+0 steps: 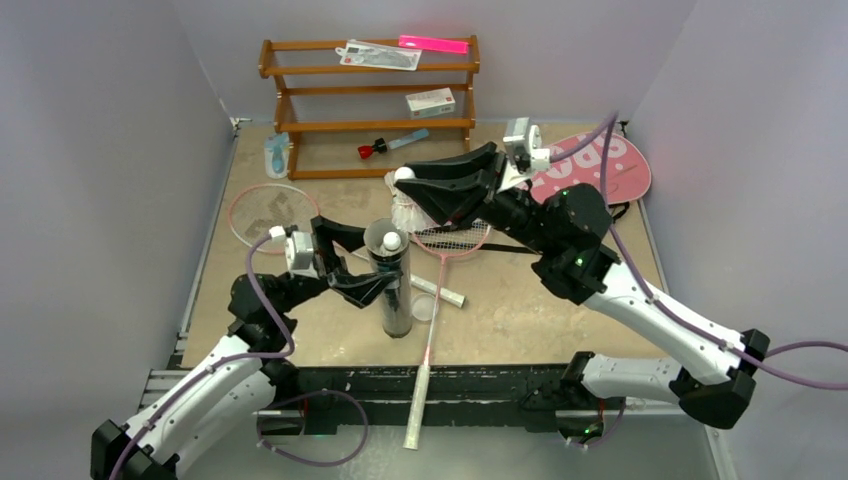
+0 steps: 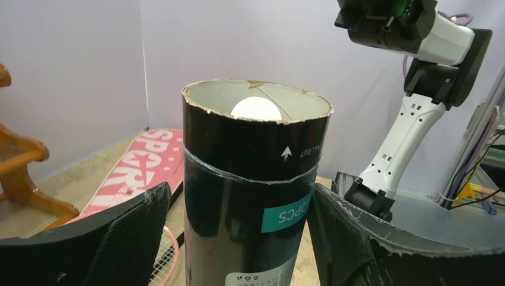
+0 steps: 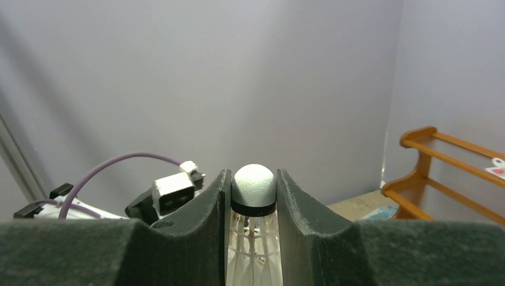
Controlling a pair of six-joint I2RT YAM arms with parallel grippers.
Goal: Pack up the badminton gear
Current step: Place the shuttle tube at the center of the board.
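Note:
The long black tube [image 1: 394, 290] stands upright mid-table with a white shuttlecock [image 1: 391, 243] in its open top. My left gripper [image 1: 380, 287] straddles the tube [image 2: 250, 179]. In the left wrist view its right finger touches the tube and a small gap shows at its left finger [image 2: 143, 226]. My right gripper [image 1: 408, 180] is shut on another shuttlecock [image 3: 253, 179], cork up, above and behind the tube. One pink racket [image 1: 272, 212] lies at the left. The other [image 1: 450, 240] lies by the tube, its handle over the front edge. The pink SPORT bag [image 1: 600, 165] lies at the back right.
A wooden shelf [image 1: 370, 90] at the back holds a small white box [image 1: 431, 101]; a red-capped blue tool [image 1: 390, 146] lies under it. A round clear cap [image 1: 424, 308] and the left racket's pale handle [image 1: 440, 290] lie right of the tube.

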